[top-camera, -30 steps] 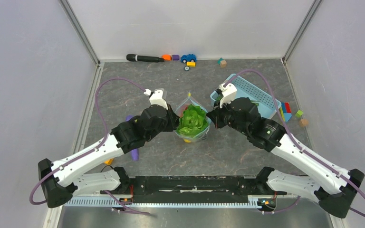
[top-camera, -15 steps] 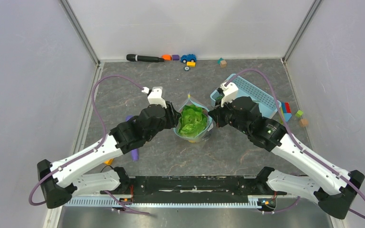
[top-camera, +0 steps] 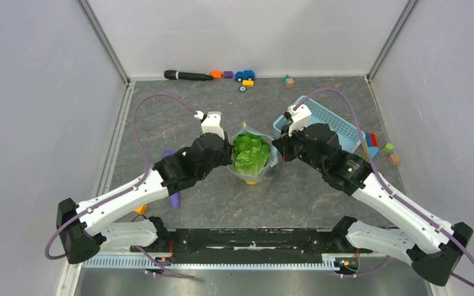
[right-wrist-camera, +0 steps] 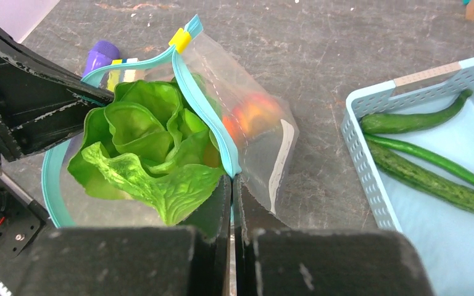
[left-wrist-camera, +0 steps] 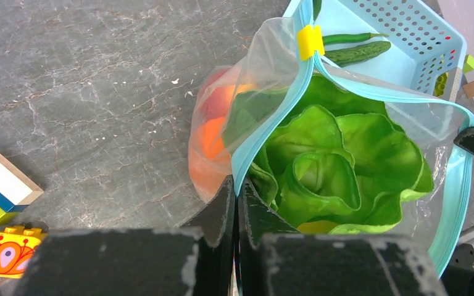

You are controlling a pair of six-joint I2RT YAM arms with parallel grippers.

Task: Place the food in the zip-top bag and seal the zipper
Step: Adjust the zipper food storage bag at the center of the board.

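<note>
We see both pincers, left gripper [left-wrist-camera: 236, 185] and right gripper [right-wrist-camera: 232, 182], pinching the zipper [left-wrist-camera: 297, 87] on opposite sides of the mid-table zip-top bag [top-camera: 270, 168]; the left arm has shifted slightly, the mouth still open over the lettuce [left-wrist-camera: 327, 160], with pods [right-wrist-camera: 432, 182] unbagged in the basket [right-wrist-camera: 370, 179].

Through the bag [left-wrist-camera: 265, 55] film, only red and orange smears of fruit [left-wrist-camera: 213, 123], shapes unclear. Beneath the lettuce [left-wrist-camera: 339, 166], just a sliver of a yellow piece [left-wrist-camera: 311, 227]. At the right wrist view's edge, pods [right-wrist-camera: 426, 179] and basket [right-wrist-camera: 358, 142] cut off. In the top view, purple item [top-camera: 174, 200] mostly under the left arm [top-camera: 129, 194]; far toys [top-camera: 244, 76] against the back wall small but distinct.
</note>
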